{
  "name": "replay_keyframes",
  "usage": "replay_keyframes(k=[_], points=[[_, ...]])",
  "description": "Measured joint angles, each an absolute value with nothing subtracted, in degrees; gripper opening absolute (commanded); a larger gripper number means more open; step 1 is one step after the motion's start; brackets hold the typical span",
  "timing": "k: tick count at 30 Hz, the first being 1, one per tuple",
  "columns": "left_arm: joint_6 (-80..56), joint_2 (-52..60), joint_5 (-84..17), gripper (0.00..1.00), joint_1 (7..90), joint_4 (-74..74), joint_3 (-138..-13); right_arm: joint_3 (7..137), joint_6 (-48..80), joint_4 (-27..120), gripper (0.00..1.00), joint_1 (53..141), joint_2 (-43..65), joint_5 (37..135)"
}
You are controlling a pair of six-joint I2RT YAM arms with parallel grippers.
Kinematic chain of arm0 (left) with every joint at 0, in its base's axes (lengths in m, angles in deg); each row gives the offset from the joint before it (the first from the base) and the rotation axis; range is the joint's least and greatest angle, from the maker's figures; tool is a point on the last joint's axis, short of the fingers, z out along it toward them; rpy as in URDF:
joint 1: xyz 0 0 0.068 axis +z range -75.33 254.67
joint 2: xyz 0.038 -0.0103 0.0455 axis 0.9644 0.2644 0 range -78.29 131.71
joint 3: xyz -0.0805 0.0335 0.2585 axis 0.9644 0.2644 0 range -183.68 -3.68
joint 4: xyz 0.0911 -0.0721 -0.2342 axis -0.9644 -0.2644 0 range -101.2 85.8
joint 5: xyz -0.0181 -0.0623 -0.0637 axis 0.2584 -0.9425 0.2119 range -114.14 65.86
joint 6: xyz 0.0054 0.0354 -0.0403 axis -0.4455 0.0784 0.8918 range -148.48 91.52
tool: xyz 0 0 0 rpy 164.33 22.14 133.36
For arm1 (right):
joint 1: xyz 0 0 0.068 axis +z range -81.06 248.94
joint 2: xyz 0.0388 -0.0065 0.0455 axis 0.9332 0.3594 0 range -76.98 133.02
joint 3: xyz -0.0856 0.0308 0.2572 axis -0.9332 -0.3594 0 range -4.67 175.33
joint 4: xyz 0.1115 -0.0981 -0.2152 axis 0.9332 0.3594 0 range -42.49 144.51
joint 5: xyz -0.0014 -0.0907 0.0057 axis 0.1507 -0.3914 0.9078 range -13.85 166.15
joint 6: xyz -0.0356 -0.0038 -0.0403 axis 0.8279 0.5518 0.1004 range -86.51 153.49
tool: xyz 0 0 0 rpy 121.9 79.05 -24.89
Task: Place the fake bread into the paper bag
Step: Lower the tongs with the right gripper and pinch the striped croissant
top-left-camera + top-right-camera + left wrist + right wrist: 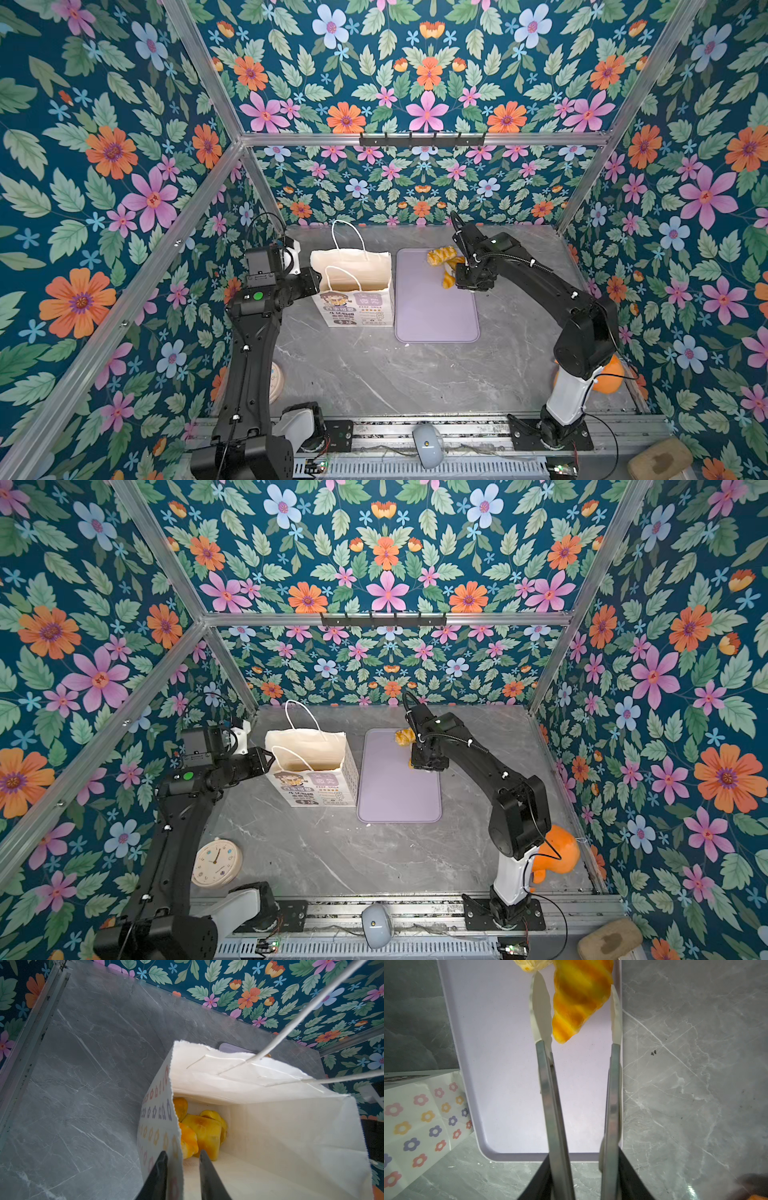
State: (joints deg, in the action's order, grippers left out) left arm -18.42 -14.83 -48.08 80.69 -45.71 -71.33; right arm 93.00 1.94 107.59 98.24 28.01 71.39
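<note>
The paper bag (353, 266) (307, 750) stands upright and open, left of a lilac tray (432, 307). Several fake breads (204, 1132) lie at its bottom. My left gripper (183, 1154) (316, 276) straddles the bag's side wall (164, 1118), one finger outside and one inside, jaws apart. My right gripper (583, 1167) (471, 284) is shut on metal tongs (548, 1095) with white tips. Between those tips sits a striped croissant (579, 1001) (448, 279) at the tray's far right. A second bread (440, 254) (403, 737) lies just beyond it.
A round clock (216, 862) lies by the left arm's base. An orange plush lump (557, 854) sits behind the right arm. A white dome (428, 446) sits on the front rail, a tan block (660, 459) at the front right. The bag's cord handles (347, 232) stand up.
</note>
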Motion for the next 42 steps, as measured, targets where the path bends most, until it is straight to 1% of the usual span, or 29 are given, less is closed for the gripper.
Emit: replay_keyframes(k=[16, 24, 37, 42], points=[[-18.4, -14.8, -48.3, 0.28, 80.7, -45.5, -71.3, 94.6, 1.6, 107.8, 0.45, 98.2, 30.8, 70.7], [-18.4, -14.8, -48.3, 0.28, 80.7, -45.3, -71.1, 96.2, 1.6, 107.9, 0.45, 98.2, 32.7, 70.2], [-18.4, -14.8, -48.3, 0.28, 80.7, -45.3, -71.1, 97.6, 1.6, 108.0, 0.41, 98.2, 35.2, 70.0], [-18.4, -14.8, -48.3, 0.28, 80.7, -45.3, -71.1, 98.3, 1.6, 108.1, 0.43, 98.2, 36.3, 70.0]])
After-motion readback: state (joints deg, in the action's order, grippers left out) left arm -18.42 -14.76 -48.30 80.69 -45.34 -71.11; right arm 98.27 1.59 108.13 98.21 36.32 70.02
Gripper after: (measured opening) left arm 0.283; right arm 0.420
